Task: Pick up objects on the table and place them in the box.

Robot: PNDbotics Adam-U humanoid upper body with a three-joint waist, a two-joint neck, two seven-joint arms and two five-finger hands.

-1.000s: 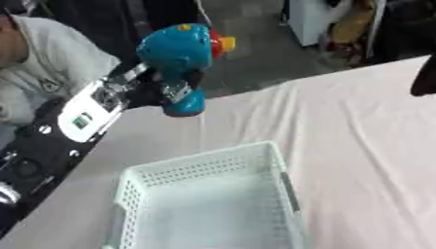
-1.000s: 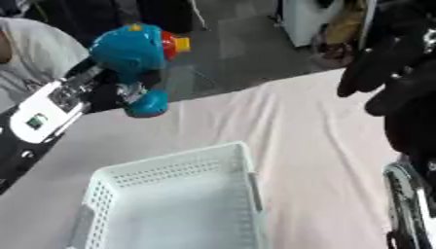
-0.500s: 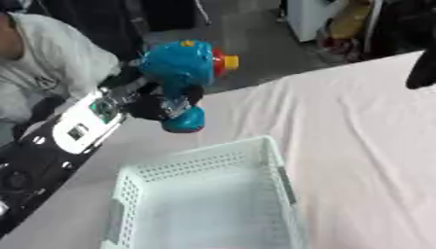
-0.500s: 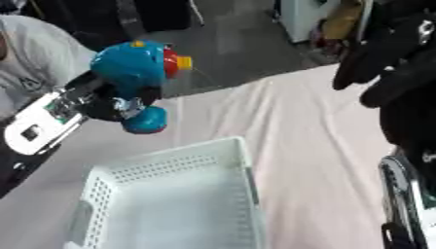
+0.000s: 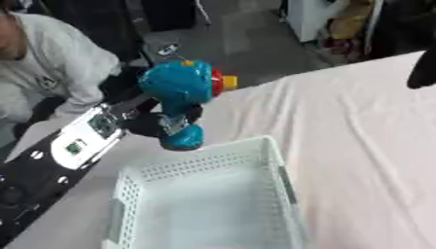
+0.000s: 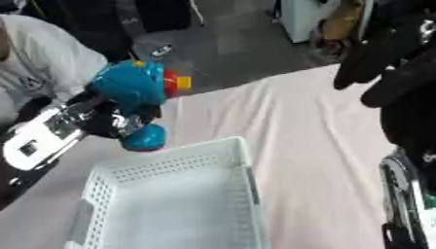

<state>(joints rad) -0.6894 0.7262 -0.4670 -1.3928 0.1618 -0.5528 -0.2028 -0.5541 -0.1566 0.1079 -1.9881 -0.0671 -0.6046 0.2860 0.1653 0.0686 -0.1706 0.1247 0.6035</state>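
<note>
A blue toy drill (image 5: 180, 97) with a red and yellow nose hangs in the air just above the far left rim of the white perforated basket (image 5: 272, 160). My left hand (image 5: 152, 123) is shut on its handle, the arm coming in from the lower left. The basket's inside shows nothing in it. My right hand (image 6: 388, 53) is raised at the upper right, well away from the basket, black fingers pointing mostly up.
The table is covered with a pale pink cloth (image 5: 357, 126). A person in a grey top (image 5: 51, 73) sits beyond the table's far left edge. Dark floor and clutter lie past the far edge.
My left hand has brought the toy drill down and towards me, closer to the basket's far rim. The right hand has hardly moved.
</note>
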